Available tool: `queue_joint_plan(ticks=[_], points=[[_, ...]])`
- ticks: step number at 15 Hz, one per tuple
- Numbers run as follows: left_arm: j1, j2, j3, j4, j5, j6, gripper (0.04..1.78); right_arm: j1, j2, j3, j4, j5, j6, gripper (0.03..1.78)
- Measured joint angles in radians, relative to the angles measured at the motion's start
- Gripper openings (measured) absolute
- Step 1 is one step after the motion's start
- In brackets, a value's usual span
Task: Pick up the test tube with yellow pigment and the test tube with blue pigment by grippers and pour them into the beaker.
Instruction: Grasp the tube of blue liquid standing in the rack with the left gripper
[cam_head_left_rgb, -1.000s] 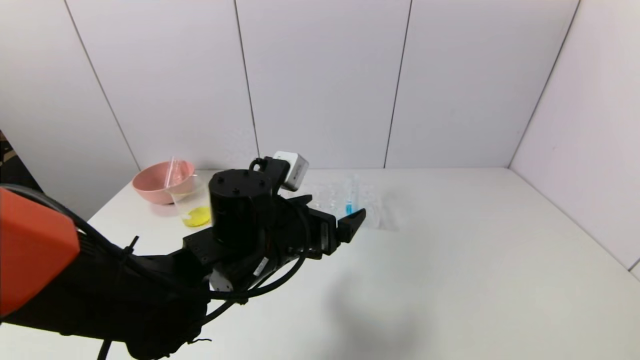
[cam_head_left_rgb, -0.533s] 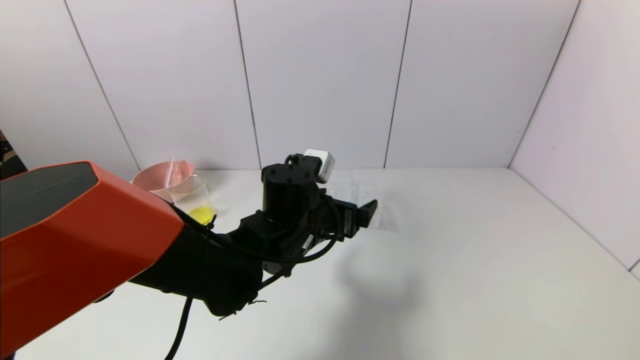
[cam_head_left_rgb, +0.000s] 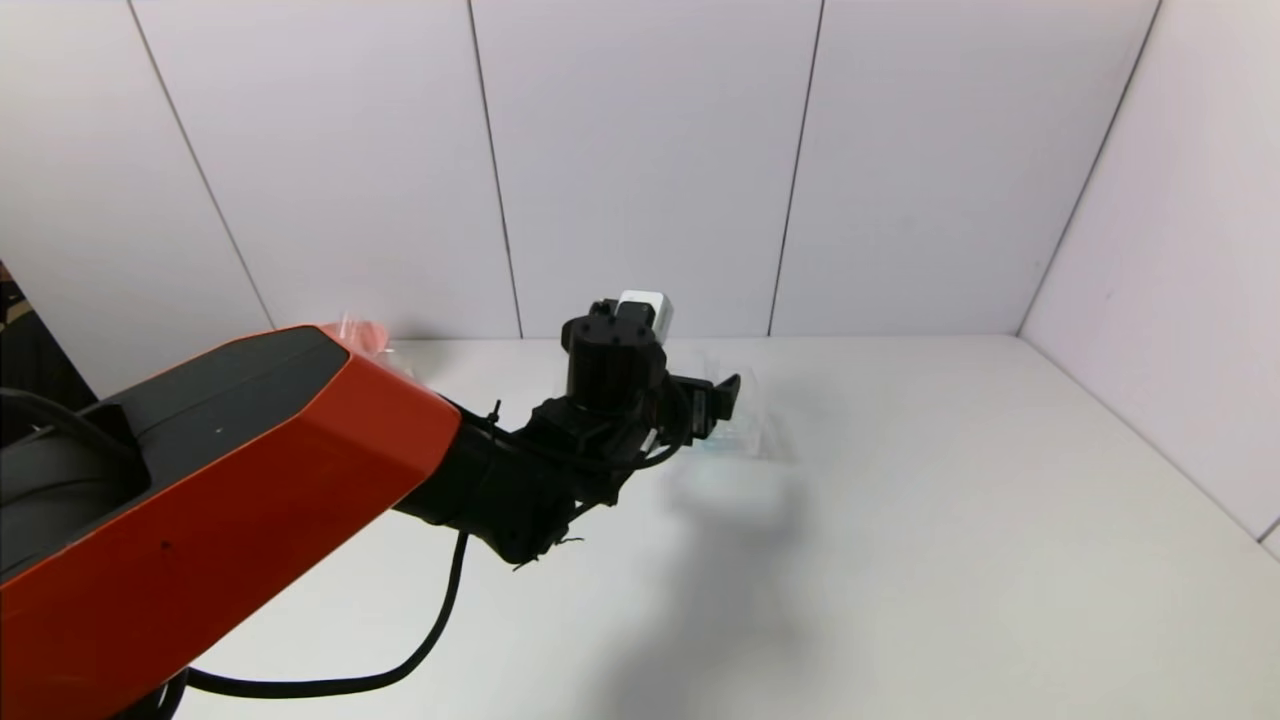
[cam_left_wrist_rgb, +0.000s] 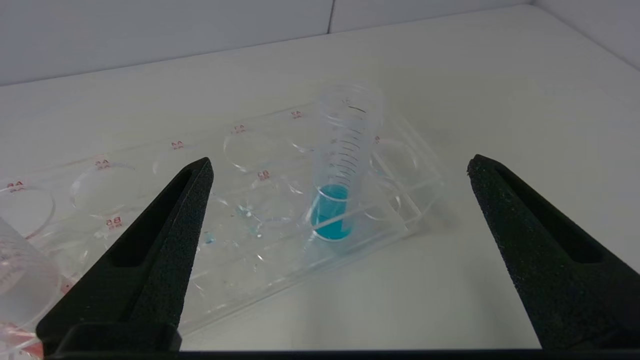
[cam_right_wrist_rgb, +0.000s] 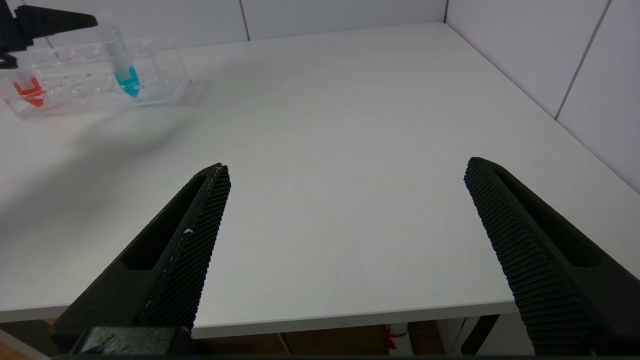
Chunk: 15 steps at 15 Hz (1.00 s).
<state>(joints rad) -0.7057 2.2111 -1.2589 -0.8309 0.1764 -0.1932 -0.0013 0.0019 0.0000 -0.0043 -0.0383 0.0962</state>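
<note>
— What has changed?
— The left pincer (cam_left_wrist_rgb: 340, 167) has reached farther out to the clear rack (cam_left_wrist_rgb: 280, 260), spread wide, empty.
— And the tube?
— The test tube with blue pigment (cam_left_wrist_rgb: 337, 195) stands upright in the rack, between the tips, untouched. The right pincer (cam_right_wrist_rgb: 345, 172) hangs spread near the surface (cam_right_wrist_rgb: 350, 125) edge.

The orange-shelled left arm (cam_head_left_rgb: 200, 500) hid the pink bowl (cam_head_left_rgb: 362, 330) almost wholly; the clear plastic rack (cam_head_left_rgb: 750, 430) lay partly behind the left gripper (cam_head_left_rgb: 715, 405).

Two tubes: blue (cam_left_wrist_rgb: 330, 220), red (cam_right_wrist_rgb: 30, 92); one rack (cam_left_wrist_rgb: 400, 220); two end effectors (cam_left_wrist_rgb: 340, 170) (cam_right_wrist_rgb: 345, 172).
</note>
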Motion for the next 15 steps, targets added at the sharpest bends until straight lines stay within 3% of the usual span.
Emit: queue_joint_plan(ticks=[7, 15], points=[[0.008, 0.112, -0.199, 0.1, 0.019, -0.002, 1.77, 0.0, 0.0, 0.0, 0.0, 0.0, 0.0, 1.71], [0.011, 0.195, -0.286, 0.115, 0.051, -0.001, 1.78, 0.0, 0.0, 0.0, 0.0, 0.0, 0.0, 1.71]])
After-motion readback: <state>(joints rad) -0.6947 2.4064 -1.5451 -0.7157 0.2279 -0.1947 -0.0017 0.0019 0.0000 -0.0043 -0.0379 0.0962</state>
